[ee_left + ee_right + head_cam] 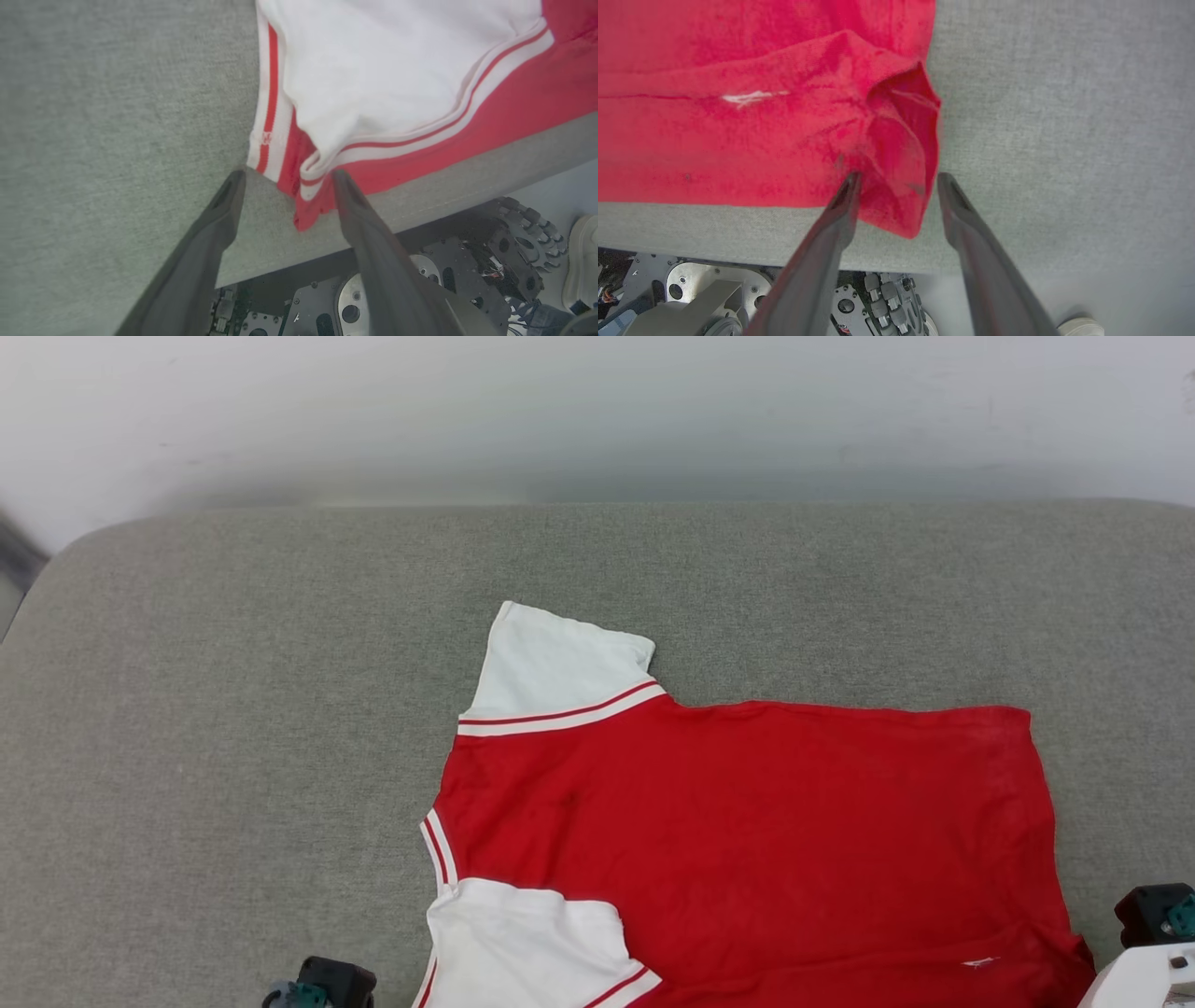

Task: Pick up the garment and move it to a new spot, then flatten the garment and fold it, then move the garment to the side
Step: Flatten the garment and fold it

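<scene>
Along the near edge of the grey fabric-covered surface: red T-shirt lies spread sideways, collar end to my left, hem to my right, far white sleeve sticking out flat.

Left pincer: jaws apart, gripping nothing. Bunched corner of the near sleeve and striped trim sits between the fingertips. Right pincer: jaws apart too, nothing held. Rumpled hem corner lies between the tips, curled over on itself.

Risks, as I judge them:
- Shirt's near side runs close to the surface's front edge. Any drag toward me could tip cloth over the lip and pull the rest after it.
- Both corners are layered. A shallow pinch may catch the top layer alone, and the fold would come out skewed.
- Curled hem corner and the sleeve doubled over the red body would be trapped inside a fold unless smoothed first.
- Uneven pull between my two arms would twist the shirt.

Containers: nothing here holds anything. Shirt rests straight on the fabric.
</scene>
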